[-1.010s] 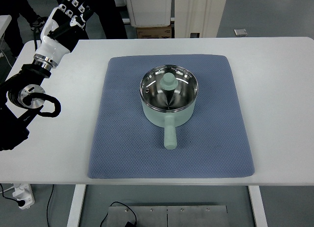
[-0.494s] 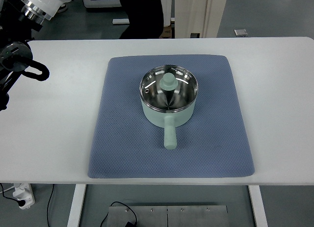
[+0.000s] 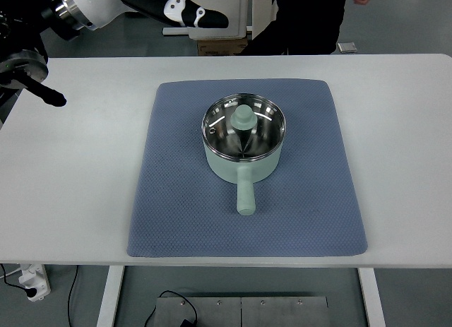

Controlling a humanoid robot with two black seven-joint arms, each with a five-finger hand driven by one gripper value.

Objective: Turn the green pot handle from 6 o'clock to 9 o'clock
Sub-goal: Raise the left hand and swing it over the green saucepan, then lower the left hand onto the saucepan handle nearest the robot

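Note:
A pale green pot (image 3: 229, 166) with a steel inside and a green lid knob (image 3: 244, 116) stands in the middle of a blue mat (image 3: 176, 200). Its handle (image 3: 245, 195) points straight toward the near table edge, at 6 o'clock. My left arm (image 3: 85, 6) comes in at the top left corner. Its hand (image 3: 198, 16) reaches right beyond the far table edge, fingers stretched out and holding nothing, well away from the pot. No right arm shows.
The white table (image 3: 402, 129) carries only the mat and pot. A person in dark clothes (image 3: 304, 23) stands behind the far edge. A black arm joint (image 3: 32, 76) hangs over the table's left end.
My left arm has risen toward the top edge and its hand has swung to the right. The person behind the table has moved right. The pot and handle have not moved.

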